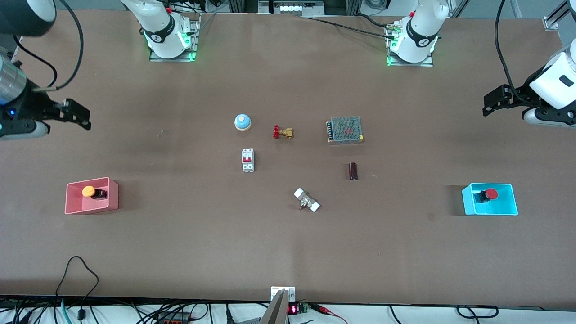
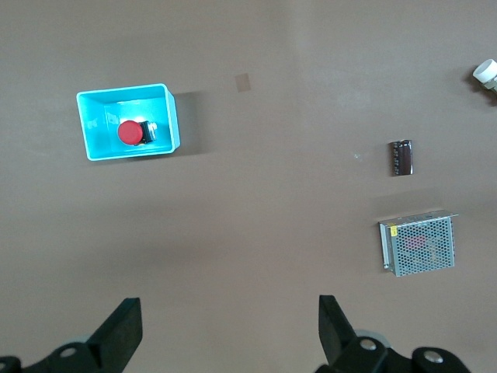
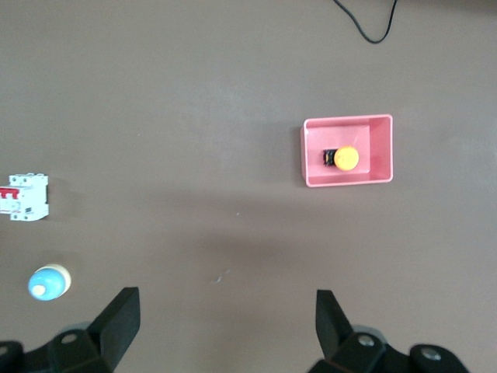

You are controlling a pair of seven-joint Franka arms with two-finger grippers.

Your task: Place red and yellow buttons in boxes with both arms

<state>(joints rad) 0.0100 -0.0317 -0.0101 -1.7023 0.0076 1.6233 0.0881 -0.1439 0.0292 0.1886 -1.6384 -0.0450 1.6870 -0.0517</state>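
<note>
I judged the job done: the yellow button lay in the pink box at the bench's eight o'clock, the red button in the cyan box at four o'clock. Both were round glossy caps on black bodies, lying tipped in smooth plastic bins. My left gripper hung over bare matte bench at two o'clock, jaws apart and empty; my right gripper likewise at ten o'clock. Nothing was left, as far as I saw.
</note>
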